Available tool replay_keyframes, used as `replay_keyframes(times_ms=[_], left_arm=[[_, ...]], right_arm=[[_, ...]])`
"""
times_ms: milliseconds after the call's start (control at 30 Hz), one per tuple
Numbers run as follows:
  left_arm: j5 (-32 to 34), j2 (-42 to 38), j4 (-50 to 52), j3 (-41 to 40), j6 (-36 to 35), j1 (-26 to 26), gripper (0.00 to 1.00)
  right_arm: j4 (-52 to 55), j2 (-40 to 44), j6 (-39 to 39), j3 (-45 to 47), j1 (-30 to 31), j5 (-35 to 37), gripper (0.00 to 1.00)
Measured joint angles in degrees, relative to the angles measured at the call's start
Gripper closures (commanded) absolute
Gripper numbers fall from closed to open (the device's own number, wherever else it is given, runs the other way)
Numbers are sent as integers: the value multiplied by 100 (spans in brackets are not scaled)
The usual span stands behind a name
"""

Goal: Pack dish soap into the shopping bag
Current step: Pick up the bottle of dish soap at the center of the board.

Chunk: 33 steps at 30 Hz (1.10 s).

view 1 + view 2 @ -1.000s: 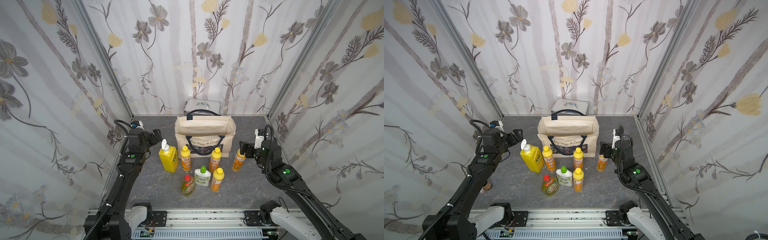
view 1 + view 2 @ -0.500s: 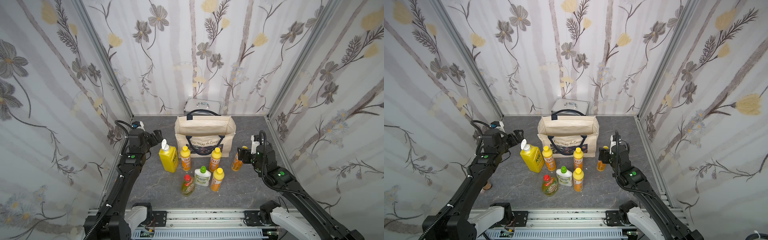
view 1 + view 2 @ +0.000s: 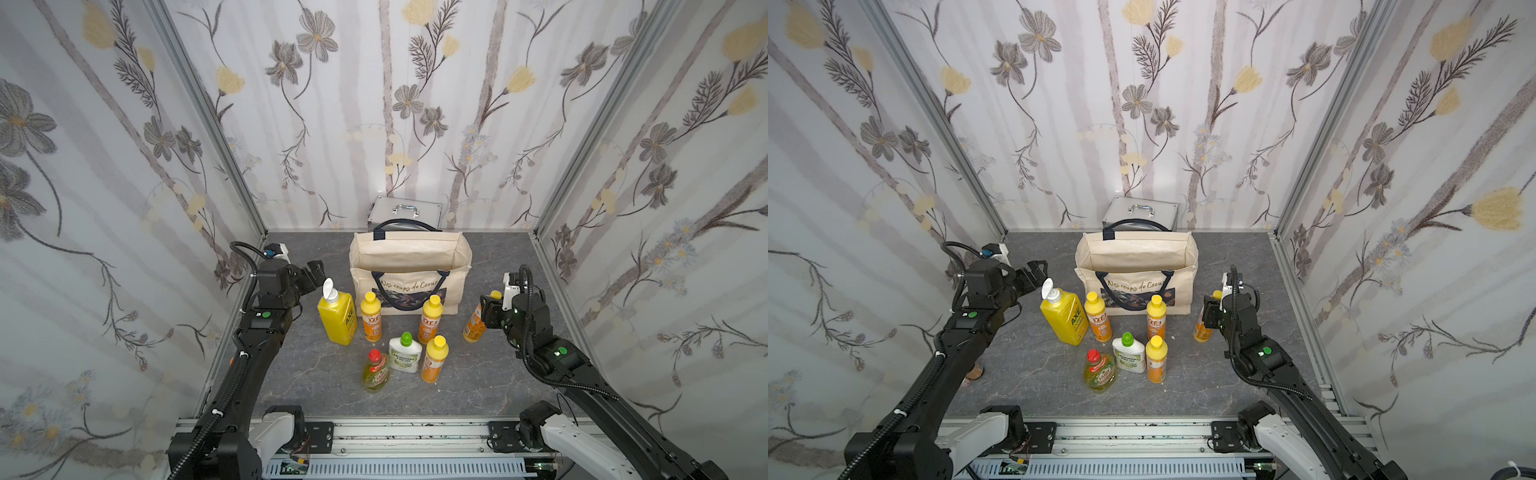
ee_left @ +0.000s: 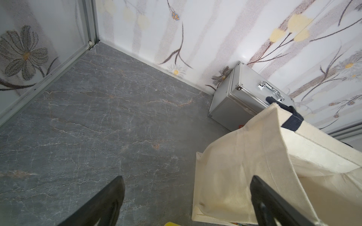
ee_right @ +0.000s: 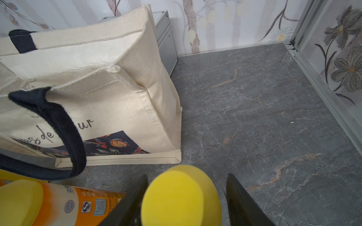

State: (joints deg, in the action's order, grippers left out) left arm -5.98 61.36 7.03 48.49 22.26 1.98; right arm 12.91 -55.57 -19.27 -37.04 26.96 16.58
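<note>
Near the right edge of the grey stone-patterned desk (image 3: pixel 478 386), both top views show the right gripper (image 3: pixel 488 309) straddling a slim orange yellow-capped plastic bottle (image 3: pixel 473 328), with no soap yet inside the cream canvas tote (image 3: pixel 409 255); left wrist view: left gripper (image 4: pixel 187 178) spread, empty; right wrist view: whether those fingers (image 5: pixel 133 197) clamp the cap (image 5: pixel 180 195), I cannot tell.

The shopping bag (image 5: pixel 121 103) is looking like rough cream cloth, with dark woven handles (image 5: pixel 58 121). The silver case (image 4: pixel 248 84) is shining like smooth metal. The dish soap bottles (image 3: pixel 430 322) are looking like smooth, shiny plastic. The floor (image 4: pixel 98 117) is looking like matt grey stone.
</note>
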Motion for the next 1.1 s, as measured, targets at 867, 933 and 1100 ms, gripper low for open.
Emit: replay_keyframes(times_ms=[867, 933, 1100], left_arm=[[103, -35, 4, -72, -4, 11, 0], [103, -44, 4, -72, -7, 11, 0], [103, -70, 2, -70, -7, 11, 0]], right_arm=[[601, -321, 376, -896, 151, 319, 98], [706, -442, 496, -1215, 153, 363, 100], [892, -807, 826, -2138, 153, 487, 100]])
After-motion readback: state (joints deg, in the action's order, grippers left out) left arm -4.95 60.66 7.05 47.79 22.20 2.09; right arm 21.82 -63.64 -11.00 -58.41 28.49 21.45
